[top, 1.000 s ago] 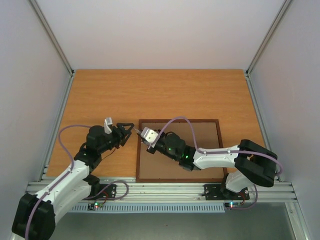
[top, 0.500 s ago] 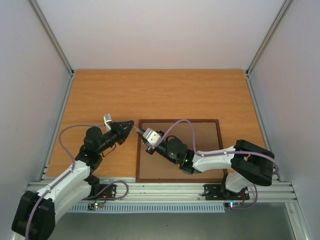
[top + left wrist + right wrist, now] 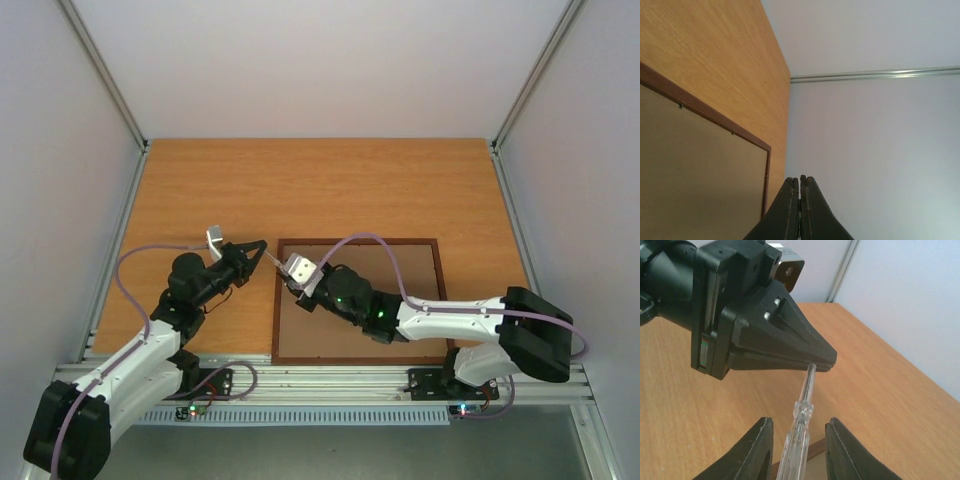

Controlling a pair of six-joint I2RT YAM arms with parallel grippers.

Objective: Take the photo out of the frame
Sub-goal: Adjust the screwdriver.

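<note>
Right claw (image 3: 800,424) and left claw (image 3: 826,361) meet over a thin, dark reddish-brown wooden rectangular frame (image 3: 410,275).
The frame lies brown back up at the near right of the orange wooden table (image 3: 300,190), photo out of sight. At its far left corner the right claw stands spread around a clear-handled, thin-shafted tool (image 3: 794,452); the left, pressed together, pinches the shaft's tip.

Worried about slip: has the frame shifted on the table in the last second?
No. The frame lies where it did, its corners unchanged against the table's edges.
</note>
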